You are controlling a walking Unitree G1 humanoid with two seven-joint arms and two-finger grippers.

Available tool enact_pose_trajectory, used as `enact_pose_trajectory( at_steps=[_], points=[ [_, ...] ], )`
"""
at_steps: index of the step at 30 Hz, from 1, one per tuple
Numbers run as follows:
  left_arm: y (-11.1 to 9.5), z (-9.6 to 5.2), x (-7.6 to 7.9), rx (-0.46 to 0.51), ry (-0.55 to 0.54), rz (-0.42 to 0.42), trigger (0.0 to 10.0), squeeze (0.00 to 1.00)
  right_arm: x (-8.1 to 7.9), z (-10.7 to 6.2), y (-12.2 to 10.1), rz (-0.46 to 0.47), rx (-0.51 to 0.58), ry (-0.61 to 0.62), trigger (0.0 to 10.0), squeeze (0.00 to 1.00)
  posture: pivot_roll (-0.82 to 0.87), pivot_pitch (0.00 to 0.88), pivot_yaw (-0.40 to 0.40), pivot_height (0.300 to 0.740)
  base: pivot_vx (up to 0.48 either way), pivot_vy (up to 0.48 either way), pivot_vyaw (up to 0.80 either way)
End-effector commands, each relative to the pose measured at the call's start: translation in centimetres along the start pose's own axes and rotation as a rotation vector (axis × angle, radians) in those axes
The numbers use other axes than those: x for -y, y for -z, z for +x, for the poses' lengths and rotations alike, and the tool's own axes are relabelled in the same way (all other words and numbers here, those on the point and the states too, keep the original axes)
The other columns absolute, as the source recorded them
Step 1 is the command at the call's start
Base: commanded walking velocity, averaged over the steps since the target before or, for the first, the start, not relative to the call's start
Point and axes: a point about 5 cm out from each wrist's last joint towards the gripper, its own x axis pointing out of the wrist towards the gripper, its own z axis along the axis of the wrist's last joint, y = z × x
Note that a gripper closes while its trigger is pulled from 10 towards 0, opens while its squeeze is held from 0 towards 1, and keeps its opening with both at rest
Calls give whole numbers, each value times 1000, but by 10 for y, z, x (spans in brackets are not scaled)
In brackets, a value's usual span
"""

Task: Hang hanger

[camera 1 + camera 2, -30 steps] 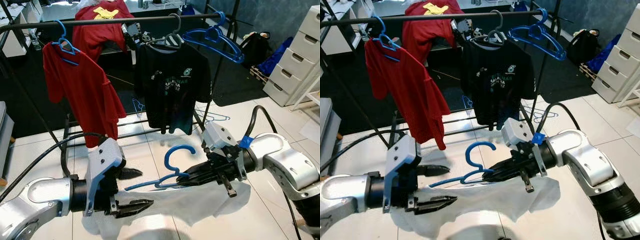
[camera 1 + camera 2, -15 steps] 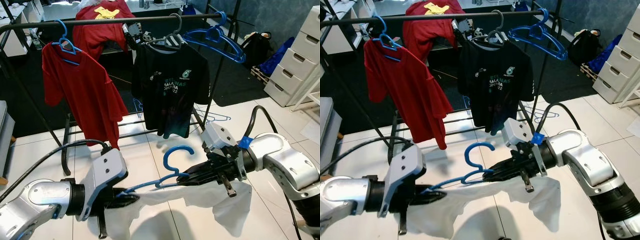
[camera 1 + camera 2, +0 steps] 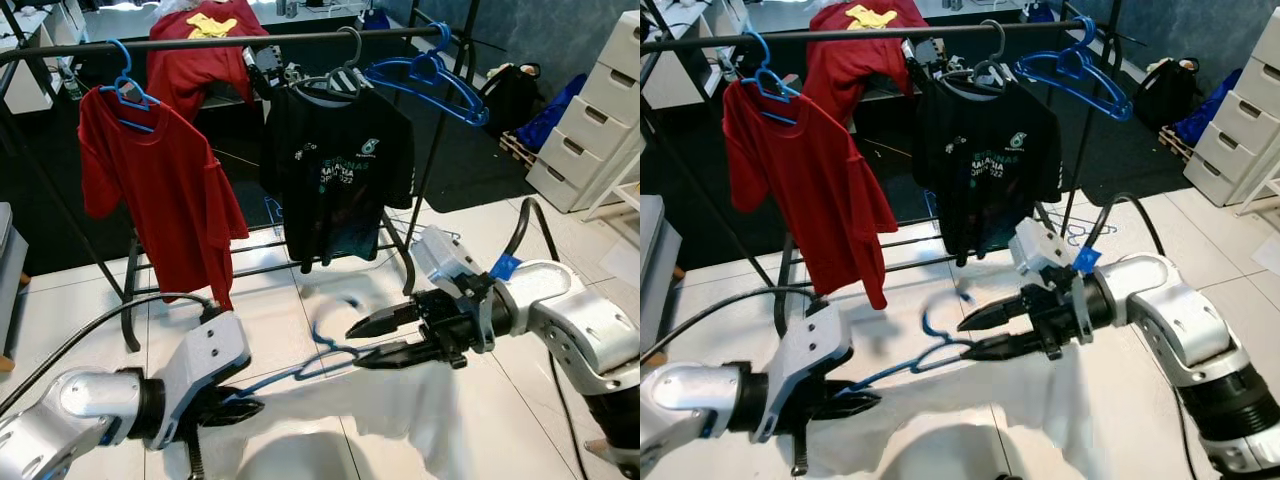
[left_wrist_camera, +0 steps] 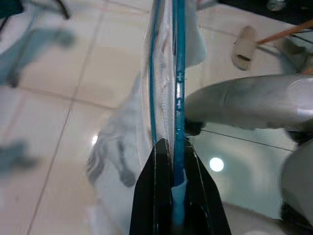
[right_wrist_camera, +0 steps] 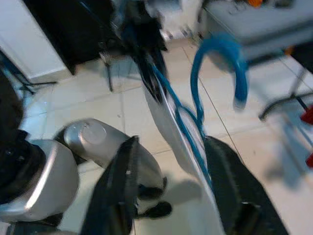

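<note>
Our right gripper (image 3: 385,338) has just spread its fingers and let go, so the blue hanger (image 3: 300,368) with its white shirt (image 3: 380,405), low over the floor (image 3: 290,300), now hangs from our left gripper's (image 4: 174,161) pinch alone, rail (image 3: 200,42) still ahead.

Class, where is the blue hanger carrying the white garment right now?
The blue hanger sits low between both arms, over the tiled floor before the clothes rack: left gripper clamps one end, and the open right gripper straddles it near the hook.

Lower left, the left gripper (image 3: 232,410) pinches the blue hanger (image 3: 300,370) with its white shirt (image 3: 350,415). Centre right, the right gripper (image 3: 372,340) spreads wide, hanger between its fingers.
</note>
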Motion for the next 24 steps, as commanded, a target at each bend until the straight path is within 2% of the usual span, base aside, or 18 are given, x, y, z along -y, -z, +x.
enact_pose_trajectory(
  at_steps=[1, 4, 5, 6, 7, 8, 9, 11, 12, 15, 16, 17, 18, 19, 21, 22, 23, 24],
  points=[
    [2, -7, -6, -9, -46, 20, 0, 0, 2, -10, 5, 5, -13, 58, 10000, 1000, -59, 148, 9, 740, 0, 0, 0],
    [19, -24, -16, -17, -153, -47, 0, 0, 17, -53, 18, 64, -40, 307, 10000, 1000, -65, 152, 5, 740, 0, 0, 0],
    [19, -24, -16, -17, -153, -47, 0, 0, 17, -53, 18, 64, -40, 307, 10000, 1000, -65, 152, 5, 740, 0, 0, 0],
    [22, -27, -18, -14, -173, -61, 0, 0, 18, -60, 20, 74, -40, 346, 10000, 1000, -65, 152, 5, 740, 0, 0, 0],
    [28, -30, -22, 0, -238, -86, 0, 0, 21, -62, 25, 92, -31, 411, 10000, 1000, -81, 154, 4, 740, 0, 0, 0],
    [28, -30, -22, 0, -238, -86, 0, 0, 21, -62, 25, 92, -31, 411, 10000, 1000, -81, 154, 4, 740, 0, 0, 0],
    [32, -31, -25, 31, -300, -120, 745, 0, 26, -59, 37, 126, -44, 510, 10000, 1000, -83, 153, 1, 740, 0, 0, 0],
    [32, -31, -25, 31, -300, -120, 745, 0, 26, -59, 37, 126, -44, 510, 10000, 1000, -83, 153, 1, 740, 0, 0, 0],
    [35, -28, -26, 73, -363, -162, 3412, 0, 34, -53, 51, 173, -47, 633, 10000, 1000, -89, 155, -3, 740, 0, 0, 0],
    [35, -28, -26, 73, -363, -162, 3412, 0, 34, -53, 51, 173, -47, 633, 10000, 1000, -89, 155, -3, 740, 0, 0, 0],
    [35, -20, -26, 155, -447, -242, 5216, 0, 43, -40, 67, 262, 11, 792, 10000, 1000, -91, 154, -8, 740, 0, 0, 0],
    [29, -6, -23, 269, -548, -345, 10000, 0, 48, -18, 77, 381, 164, 909, 10000, 1000, -78, 152, -25, 740, 0, 0, 0],
    [29, -6, -23, 269, -548, -345, 10000, 0, 48, -18, 77, 381, 164, 909, 10000, 1000, -78, 152, -25, 740, 0, 0, 0],
    [25, 5, -21, 341, -665, -448, 10000, 0, 48, 3, 85, 554, 347, 977, 10000, 780, -84, 152, -29, 740, 0, 0, 0],
    [25, 5, -21, 341, -665, -448, 10000, 0, 48, 3, 85, 554, 347, 977, 10000, 780, -84, 152, -29, 740, 0, 0, 0],
    [21, 16, -16, 392, -719, -517, 10000, 0, 44, 21, 90, 669, 452, 987, 10000, 0, -80, 148, -47, 740, 0, 0, 0],
    [21, 16, -16, 392, -719, -517, 10000, 0, 44, 21, 90, 669, 452, 987, 10000, 0, -80, 148, -47, 740, 0, 0, 0],
    [20, 23, -13, 402, -759, -550, 10000, 0, 43, 29, 91, 689, 479, 982, 10000, 0, -85, 146, -59, 740, 0, 0, 0]
  ],
)
